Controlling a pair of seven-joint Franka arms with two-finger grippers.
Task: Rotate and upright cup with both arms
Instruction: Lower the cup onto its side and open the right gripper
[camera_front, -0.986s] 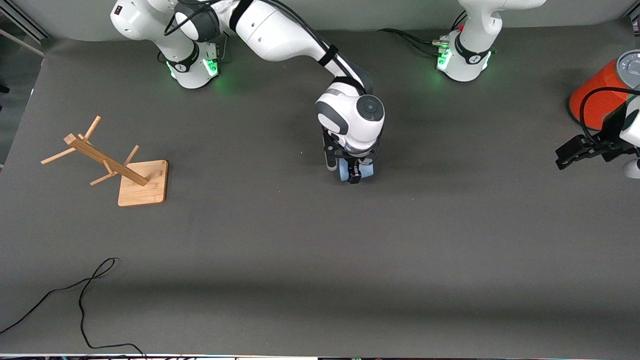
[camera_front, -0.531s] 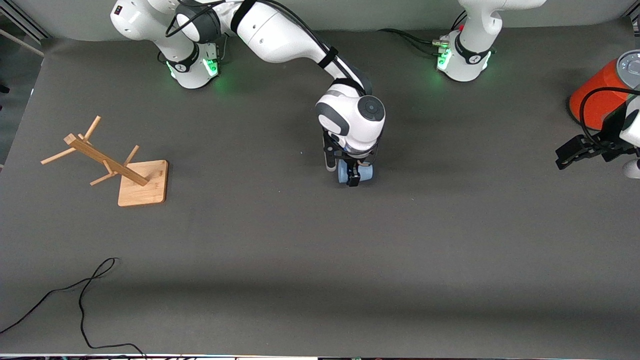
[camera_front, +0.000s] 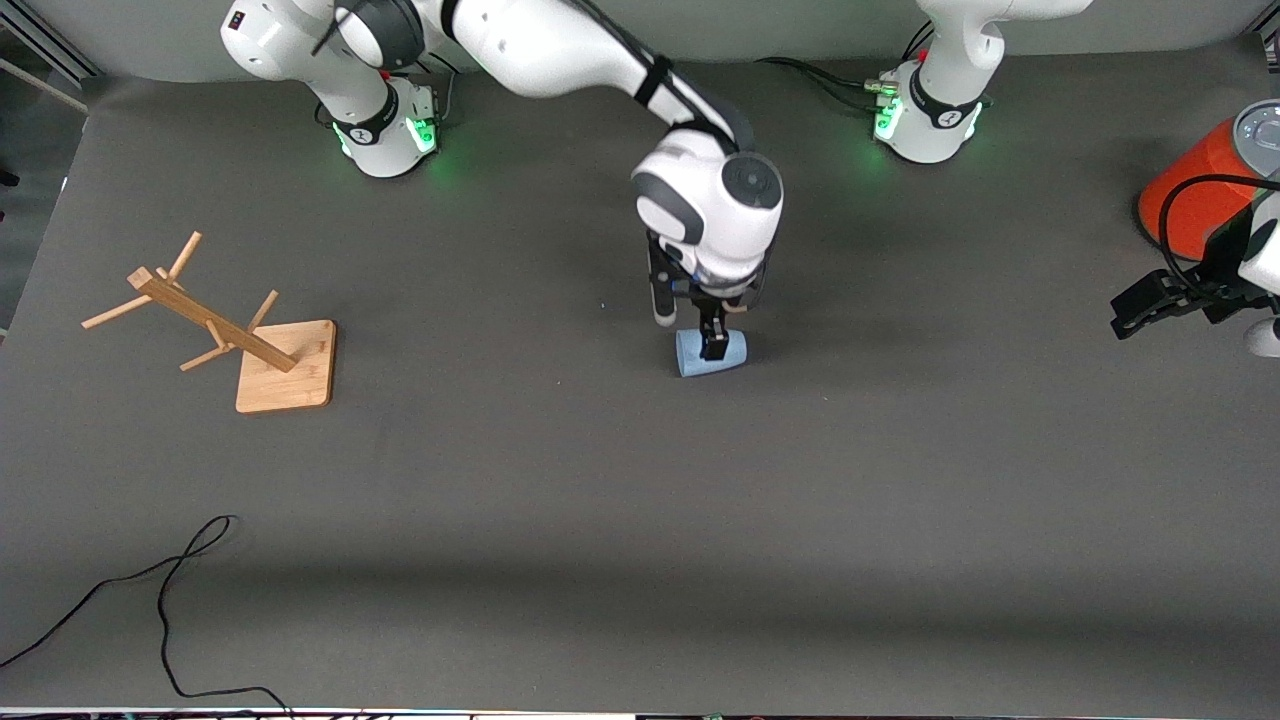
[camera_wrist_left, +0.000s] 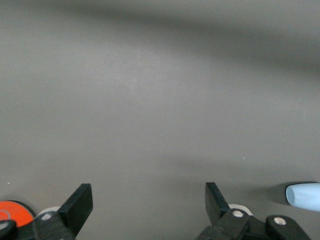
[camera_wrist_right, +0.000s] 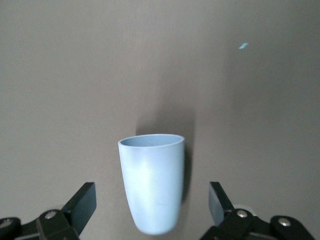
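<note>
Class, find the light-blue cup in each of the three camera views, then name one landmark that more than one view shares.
Front view: the cup lies on its side mid-table, under the right gripper.
Left wrist view: the cup shows partly at the picture's edge.
Right wrist view: the cup lies between the open fingers.
Shared landmark: the orange cylinder, also in the left wrist view.

Cup (camera_front: 710, 353): on its side near the table's (camera_front: 640, 520) middle, under the right gripper (camera_front: 690, 330). Wooden rack (camera_front: 225, 335): toward the right arm's end. Cylinder (camera_front: 1200, 185): at the left arm's end, beside the left gripper (camera_front: 1150, 305). Cable (camera_front: 160, 590): nearer the front camera than the rack.
</note>
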